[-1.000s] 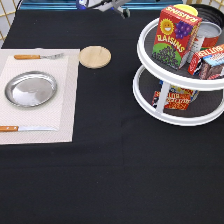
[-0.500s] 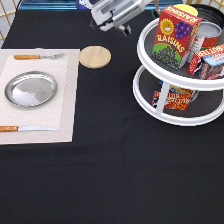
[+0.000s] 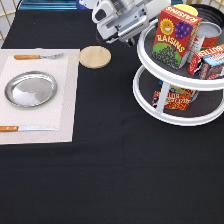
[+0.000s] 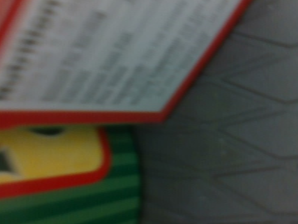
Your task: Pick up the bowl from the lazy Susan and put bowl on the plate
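The lazy Susan [image 3: 150, 107] stands at the exterior view's right, with white rims and dark grey shelves. A black bowl shows at the back of its upper tier, behind the can. The silver plate [image 3: 31, 89] lies empty on a pale placemat [image 3: 67, 100] at the left. My gripper [image 3: 129, 31] hangs at the top, just left of the upper tier's rim and beside the raisins box [image 3: 175, 37]. It holds nothing that I can see. The wrist view shows the grey non-slip shelf [image 4: 243, 130] and a red-edged box [image 4: 93, 55] from very close.
The upper tier carries the raisins box, a can [image 3: 207, 35], a black bowl and red boxes [image 3: 210, 60]. A box [image 3: 175, 95] stands on the lower tier. A round wooden coaster [image 3: 95, 56] lies left of the turntable. A fork [image 3: 37, 56] and a knife [image 3: 25, 128] flank the plate.
My gripper has come down from the top edge, ending close to the lazy Susan's upper tier. Nothing on the table has moved.
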Robot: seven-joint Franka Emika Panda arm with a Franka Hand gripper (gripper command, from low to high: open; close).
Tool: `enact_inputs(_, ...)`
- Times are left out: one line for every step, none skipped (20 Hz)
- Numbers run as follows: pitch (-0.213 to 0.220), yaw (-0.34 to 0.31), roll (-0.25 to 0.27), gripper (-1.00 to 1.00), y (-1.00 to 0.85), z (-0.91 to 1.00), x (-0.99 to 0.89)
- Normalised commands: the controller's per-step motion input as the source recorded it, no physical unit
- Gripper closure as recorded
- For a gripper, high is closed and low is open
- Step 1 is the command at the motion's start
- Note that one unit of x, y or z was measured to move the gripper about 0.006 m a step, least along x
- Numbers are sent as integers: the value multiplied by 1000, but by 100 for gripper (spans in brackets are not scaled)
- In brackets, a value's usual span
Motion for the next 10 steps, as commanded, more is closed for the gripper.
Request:
enact_inputs(-24, 12, 0, -100, -77, -286, 9)
enact_inputs(-21, 16, 0, -100, -43, -277, 46)
enact_inputs(-20, 16, 0, -100, -60, -269, 80)
enact_inputs(-18, 17, 0, -100, -11, -214, 171)
enact_inputs(-9, 22, 0, -100, 0, -154, 271)
enact_inputs(-11, 26, 0, -100, -3, -151, 277)
enact_inputs(-11, 27, 0, -100, 0, -117, 314)
enact_inputs(-10, 40, 0, -100, 0, -86, 363)
enact_inputs(0, 64, 0, -100, 0, -46, 480)
enact_inputs(0, 78, 0, -100, 0, -17, 491)
